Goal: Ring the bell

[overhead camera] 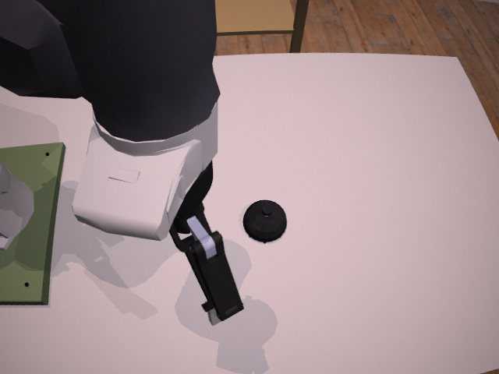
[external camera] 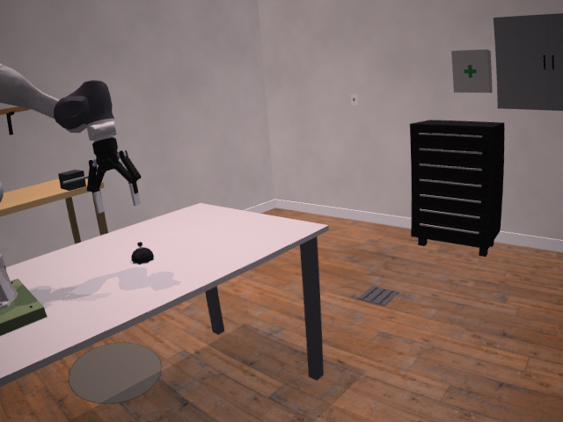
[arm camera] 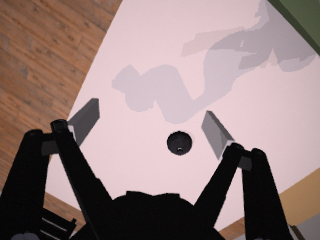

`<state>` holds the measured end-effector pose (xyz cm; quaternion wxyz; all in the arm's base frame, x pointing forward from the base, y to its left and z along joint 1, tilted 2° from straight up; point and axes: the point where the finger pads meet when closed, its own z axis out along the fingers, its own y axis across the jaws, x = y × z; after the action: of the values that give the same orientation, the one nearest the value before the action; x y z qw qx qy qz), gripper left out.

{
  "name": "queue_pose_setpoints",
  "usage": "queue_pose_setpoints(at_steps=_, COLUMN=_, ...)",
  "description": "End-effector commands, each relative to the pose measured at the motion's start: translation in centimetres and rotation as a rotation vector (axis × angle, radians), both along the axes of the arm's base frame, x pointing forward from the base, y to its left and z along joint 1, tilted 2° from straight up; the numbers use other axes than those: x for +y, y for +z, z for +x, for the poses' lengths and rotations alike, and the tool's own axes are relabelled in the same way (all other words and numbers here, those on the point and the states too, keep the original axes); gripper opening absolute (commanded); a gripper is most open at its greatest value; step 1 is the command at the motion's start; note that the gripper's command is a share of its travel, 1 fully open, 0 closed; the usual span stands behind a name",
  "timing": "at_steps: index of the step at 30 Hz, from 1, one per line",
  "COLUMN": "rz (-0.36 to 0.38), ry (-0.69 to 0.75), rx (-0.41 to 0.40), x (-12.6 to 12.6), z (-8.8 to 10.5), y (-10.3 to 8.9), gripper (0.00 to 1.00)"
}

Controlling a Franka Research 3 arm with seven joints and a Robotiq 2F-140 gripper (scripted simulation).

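Observation:
The black bell point(overhead camera: 264, 222) point(external camera: 142, 257) point(arm camera: 179, 143) stands upright on the white table point(overhead camera: 362, 121) point(external camera: 236, 227) point(arm camera: 150, 50), with its small button point(overhead camera: 266, 212) point(external camera: 140, 243) on top. My gripper point(external camera: 116, 204) point(arm camera: 153, 113) is open and empty. It hangs high above the table, off to the side of the bell and well clear of it. In the top view only one black finger point(overhead camera: 217, 281) shows; the arm hides the other. In the wrist view the bell lies far below, between the two fingers and nearer the right one.
The green base plate point(overhead camera: 52, 160) point(external camera: 20, 313) point(arm camera: 300, 15) of the arm sits at the table's end. A wooden side bench point(overhead camera: 253, 15) point(external camera: 36, 192) stands behind the table. A black drawer chest point(external camera: 456, 181) stands by the far wall.

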<state>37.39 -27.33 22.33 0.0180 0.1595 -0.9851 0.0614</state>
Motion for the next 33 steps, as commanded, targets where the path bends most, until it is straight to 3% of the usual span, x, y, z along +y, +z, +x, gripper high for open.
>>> queue_pose_setpoints(at_steps=1, rz=-0.008, ry=-0.135, rx=-0.014, x=0.1, z=0.9, y=-0.3, gripper=1.00)
queue_pose_setpoints(at_steps=29, rz=-0.008, ry=-0.135, rx=-0.014, x=0.1, z=0.9, y=-0.3, gripper=1.00)
queue_pose_setpoints(at_steps=30, rz=0.010, ry=-0.215, rx=-0.024, x=1.9, z=3.6, y=-1.7, gripper=1.00)
queue_pose_setpoints(at_steps=33, rz=0.010, ry=-0.215, rx=-0.024, x=1.9, z=3.6, y=-1.7, gripper=1.00)
